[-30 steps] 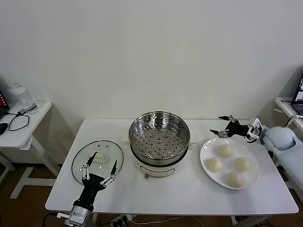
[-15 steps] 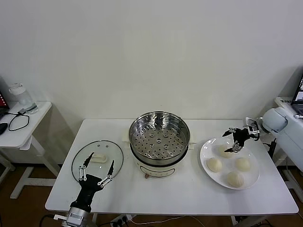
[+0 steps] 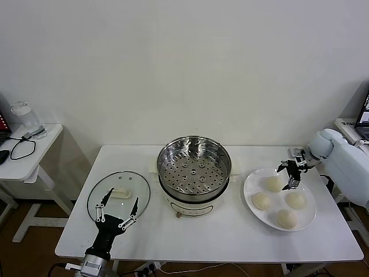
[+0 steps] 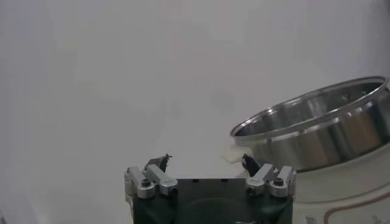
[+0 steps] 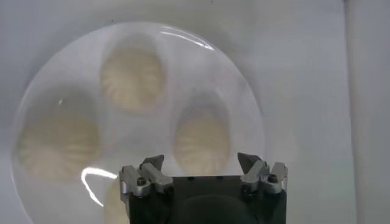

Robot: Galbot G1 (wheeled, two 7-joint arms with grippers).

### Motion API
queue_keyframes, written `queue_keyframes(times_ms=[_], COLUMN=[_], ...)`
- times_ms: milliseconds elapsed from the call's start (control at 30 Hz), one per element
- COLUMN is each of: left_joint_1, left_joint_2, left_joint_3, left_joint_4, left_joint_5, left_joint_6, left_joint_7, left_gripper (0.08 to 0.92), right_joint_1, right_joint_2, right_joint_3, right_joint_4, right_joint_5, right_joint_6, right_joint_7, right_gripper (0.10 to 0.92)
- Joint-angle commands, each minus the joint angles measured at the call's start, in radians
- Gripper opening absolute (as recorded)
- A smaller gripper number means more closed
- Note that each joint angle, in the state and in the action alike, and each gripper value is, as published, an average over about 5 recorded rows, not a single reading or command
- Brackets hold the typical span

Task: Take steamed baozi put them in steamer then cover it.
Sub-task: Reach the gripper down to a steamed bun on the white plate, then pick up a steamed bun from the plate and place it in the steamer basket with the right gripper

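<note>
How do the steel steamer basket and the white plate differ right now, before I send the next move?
The round shiny stainless-steel steamer basket is deep, perforated and empty; the flat white plate is shallow, solid and carries four cream-white baozi. The basket sits raised on a cream pot base at the table's centre; the plate lies directly on the table to the robot's right, with the right end effector, open, above it. Both are round and uncovered.

steamer cut off at frame edge, fourth steamed baozi mostly hidden behind right gripper
</note>
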Motion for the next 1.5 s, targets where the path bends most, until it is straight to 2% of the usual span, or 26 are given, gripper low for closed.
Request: queue_keyframes(times_ms=[33, 567, 1000, 1133, 1367, 1500], left_joint_1=[0.000, 0.003, -0.001, -0.001, -0.007, -0.009], left_joint_2=[0.001, 0.002, 0.003, 0.005, 0.005, 0.007], left_joint_3=[-0.006, -0.013, -0.020, -0.023, -0.020, -0.017], left_joint_4=[0.006, 0.014, 0.016, 0.015, 0.007, 0.002], left_joint_5=[0.001, 0.001, 0.000, -0.001, -0.004, -0.005], left_joint_6=[-0.002, -0.008, -0.010, -0.010, -0.009, -0.010], left_joint_7=[-0.001, -0.001, -0.002, -0.002, -0.002, -0.003], left_gripper=[0.823, 0.823, 0.823, 0.823, 0.823, 0.823], right_joint_1=[0.007, -0.002, 0.001, 0.025, 0.211, 0.375], right_joint_2=[0.064, 0.104, 0.084, 0.038, -0.071, -0.084], right_joint_3=[0.000, -0.004, -0.012, -0.041, -0.200, -0.331], right_joint_4=[-0.076, -0.108, -0.072, 0.020, 0.281, 0.394], right_joint_5=[-0.058, -0.085, -0.092, -0.065, 0.072, 0.119], right_joint_6=[0.015, 0.024, 0.034, 0.040, 0.046, 0.166], right_joint_7=[0.011, 0.023, 0.027, 0.025, 0.020, 0.018], right_gripper=[0.823, 0.815, 0.690, 0.680, 0.673, 0.672])
